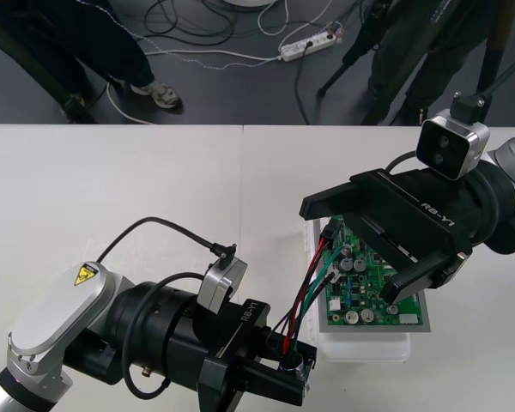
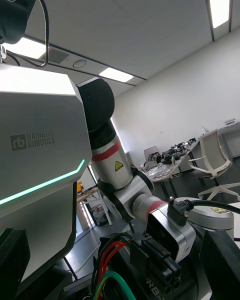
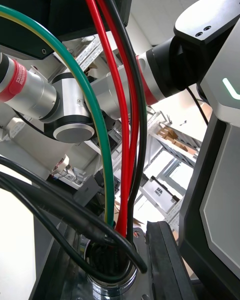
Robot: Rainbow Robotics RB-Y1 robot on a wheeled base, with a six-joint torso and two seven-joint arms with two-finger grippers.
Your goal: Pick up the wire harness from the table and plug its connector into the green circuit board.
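The green circuit board [image 1: 369,287] sits on its white base [image 1: 365,348] at the right of the table. My left gripper [image 1: 296,375] is at the base's near left corner, shut on the harness's round metal socket [image 3: 110,280]. From there the red, black and green wires [image 1: 313,283] rise to the board's far left edge, where the small black plug [image 1: 330,230] is; I cannot tell whether it is seated. My right gripper [image 1: 352,251] hangs over the board, open, one finger just beyond the plug. In the right wrist view the wires [image 2: 107,270] curve up next to the left gripper's camera [image 2: 165,240].
The table's far edge [image 1: 154,126] runs along the top, with cables and a power strip [image 1: 309,45] on the dark floor beyond. The left arm's thick links [image 1: 112,335] fill the near left corner. Bare table lies at the far left.
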